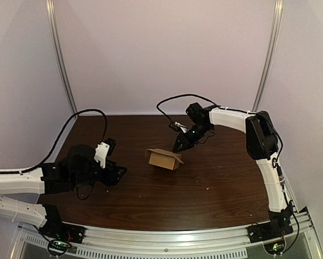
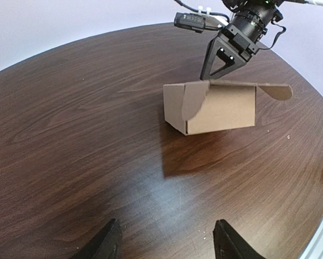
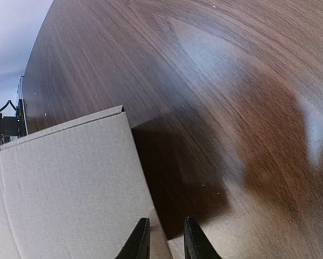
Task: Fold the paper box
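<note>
Box (image 1: 164, 158) sits mid-tabletop (image 1: 215, 199), a side flap sticking out. Right tool (image 3: 164, 240) is pinched nearly closed on its far top edge. Left tool (image 2: 167, 245) gapes wide, empty, nearer the left edge. Fold slowly, and brace the near wall so the box cannot slide.

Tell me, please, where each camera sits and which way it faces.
Top external: above, behind the bases, looking down on the table; left arm, right arm show.
Left wrist: on the left arm, facing the paper box and right gripper; own open fingers below.
Right wrist: close over the box; own fingers below.
Shared: all see the box.
</note>
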### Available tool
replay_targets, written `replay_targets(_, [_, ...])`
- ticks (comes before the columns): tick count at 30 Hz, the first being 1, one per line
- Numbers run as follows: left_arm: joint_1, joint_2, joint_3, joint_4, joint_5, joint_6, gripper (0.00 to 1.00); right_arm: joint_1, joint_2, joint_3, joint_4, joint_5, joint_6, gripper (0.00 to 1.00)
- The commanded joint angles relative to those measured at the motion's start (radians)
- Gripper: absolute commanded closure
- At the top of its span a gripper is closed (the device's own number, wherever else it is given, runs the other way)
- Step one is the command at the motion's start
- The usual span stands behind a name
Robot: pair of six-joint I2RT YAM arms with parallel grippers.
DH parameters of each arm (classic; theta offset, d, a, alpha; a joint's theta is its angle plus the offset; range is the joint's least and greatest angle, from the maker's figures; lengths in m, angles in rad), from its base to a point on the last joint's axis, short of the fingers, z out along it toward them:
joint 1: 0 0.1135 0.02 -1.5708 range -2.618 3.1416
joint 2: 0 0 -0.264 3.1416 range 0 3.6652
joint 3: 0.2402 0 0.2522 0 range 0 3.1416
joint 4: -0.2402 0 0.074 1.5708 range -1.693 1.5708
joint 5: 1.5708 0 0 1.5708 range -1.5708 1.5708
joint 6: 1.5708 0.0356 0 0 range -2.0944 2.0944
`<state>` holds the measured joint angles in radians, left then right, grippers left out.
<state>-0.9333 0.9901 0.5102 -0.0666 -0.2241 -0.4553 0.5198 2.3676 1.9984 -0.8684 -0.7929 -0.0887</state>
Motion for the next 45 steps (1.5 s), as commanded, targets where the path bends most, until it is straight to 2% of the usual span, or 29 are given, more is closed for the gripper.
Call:
replay_targets(1, [-0.004,-0.006,-0.038,0.059,-0.005,-0.001,0.4,-0.017,0.039,0.006,0.004,-0.037,0.037,0.76])
replay_targets(10, [-0.004,0.194,0.031,0.16,-0.019,0.026,0.39,-0.036,0.06,0.003,0.015,-0.06,0.046,0.71])
replay_targets(15, [-0.002,0.366,0.147,0.181,-0.016,0.079,0.38,-0.041,0.061,-0.003,0.01,-0.063,0.041,0.7])
replay_targets(24, [0.013,0.583,0.299,0.237,0.035,0.108,0.38,-0.05,0.06,-0.034,0.003,-0.039,0.024,0.67])
replay_targets(28, [0.014,0.544,0.288,0.207,0.077,0.082,0.38,-0.064,0.019,-0.05,-0.033,-0.022,-0.01,0.66])
replay_targets(33, [0.014,0.456,0.166,0.171,0.044,0.07,0.38,-0.074,-0.097,-0.062,-0.011,0.004,-0.016,0.61])
replay_targets(38, [0.013,0.429,0.074,0.156,0.065,0.04,0.38,-0.073,-0.076,-0.004,-0.047,0.039,-0.039,0.6])
replay_targets(45, [0.013,0.342,0.024,0.141,0.024,0.015,0.38,-0.042,-0.048,0.004,-0.06,-0.046,-0.061,0.55])
